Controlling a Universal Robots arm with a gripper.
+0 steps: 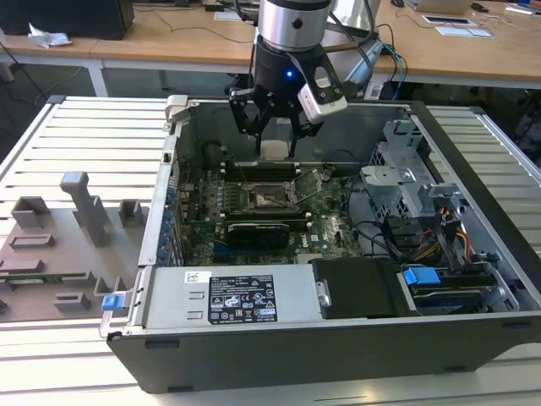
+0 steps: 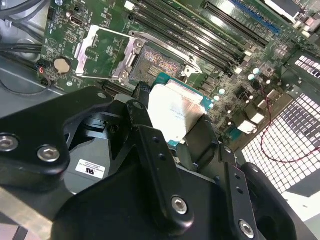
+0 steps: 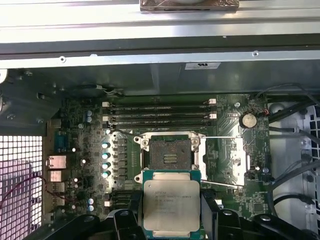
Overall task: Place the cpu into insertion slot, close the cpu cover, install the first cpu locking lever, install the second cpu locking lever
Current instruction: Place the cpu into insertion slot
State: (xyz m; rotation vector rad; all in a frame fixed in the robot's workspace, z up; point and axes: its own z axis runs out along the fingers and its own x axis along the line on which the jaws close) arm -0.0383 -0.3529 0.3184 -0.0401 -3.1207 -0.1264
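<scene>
Step one, I judge: my gripper [image 3: 172, 212], jaws clamped on the cpu [image 3: 171, 197], hangs near the insertion slot [image 3: 170, 154] (cpu cover [image 3: 231, 161] open); seating needs square alignment.

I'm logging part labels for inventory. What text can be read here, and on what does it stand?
No text reads clearly enough to quote.
cpu top: printed lines, too blurred to read.
power supply label: print too small.
case wall sticker: too small.
housing sticker: blurred.
</scene>
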